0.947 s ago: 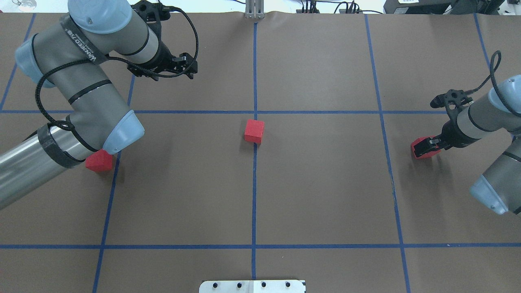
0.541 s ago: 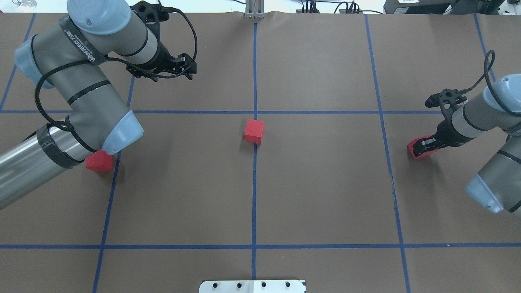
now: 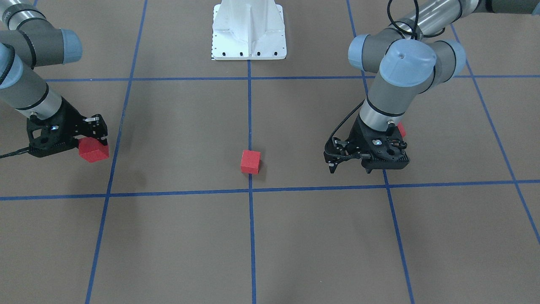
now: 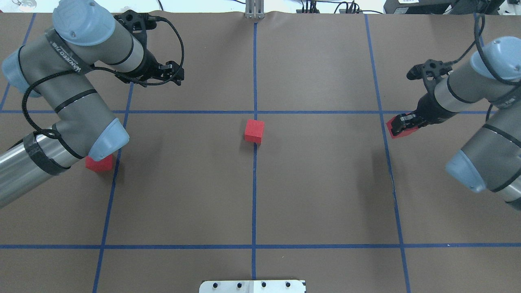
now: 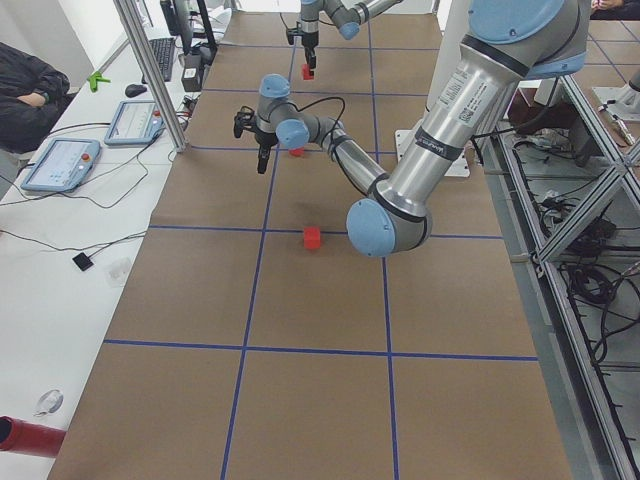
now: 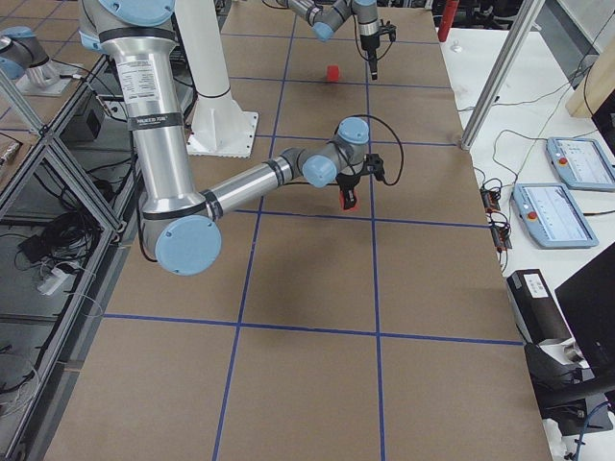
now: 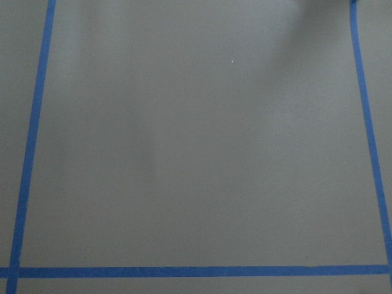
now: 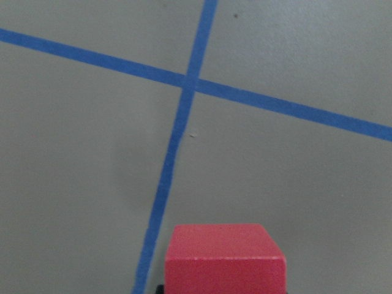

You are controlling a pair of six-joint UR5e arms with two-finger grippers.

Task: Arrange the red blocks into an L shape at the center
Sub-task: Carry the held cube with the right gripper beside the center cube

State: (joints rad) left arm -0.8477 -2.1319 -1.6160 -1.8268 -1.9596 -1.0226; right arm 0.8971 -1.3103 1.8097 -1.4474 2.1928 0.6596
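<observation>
One red block (image 4: pixel 254 131) lies on the middle tape line just on the robot's side of the center (image 4: pixel 255 112) crossing, also seen as the lone red block (image 3: pixel 250 161). My right gripper (image 4: pixel 401 124) is shut on a second red block (image 3: pixel 93 151), which fills the bottom of the right wrist view (image 8: pixel 225 257) above a tape crossing. A third red block (image 4: pixel 99 162) sits half hidden under my left arm's elbow. My left gripper (image 4: pixel 178 74) hovers open and empty over bare floor, far from every block.
The white robot base (image 3: pixel 249 33) stands at the table's near edge. Blue tape lines (image 7: pixel 196 270) divide the brown floor into squares. Tablets and cables lie on the side benches (image 5: pixel 70 160). A seated person's arm (image 5: pixel 25 85) is beyond the bench.
My right gripper has carried its red block away from the robot and toward the middle. My left gripper has drawn back leftward. The two blocks on the floor have not moved.
</observation>
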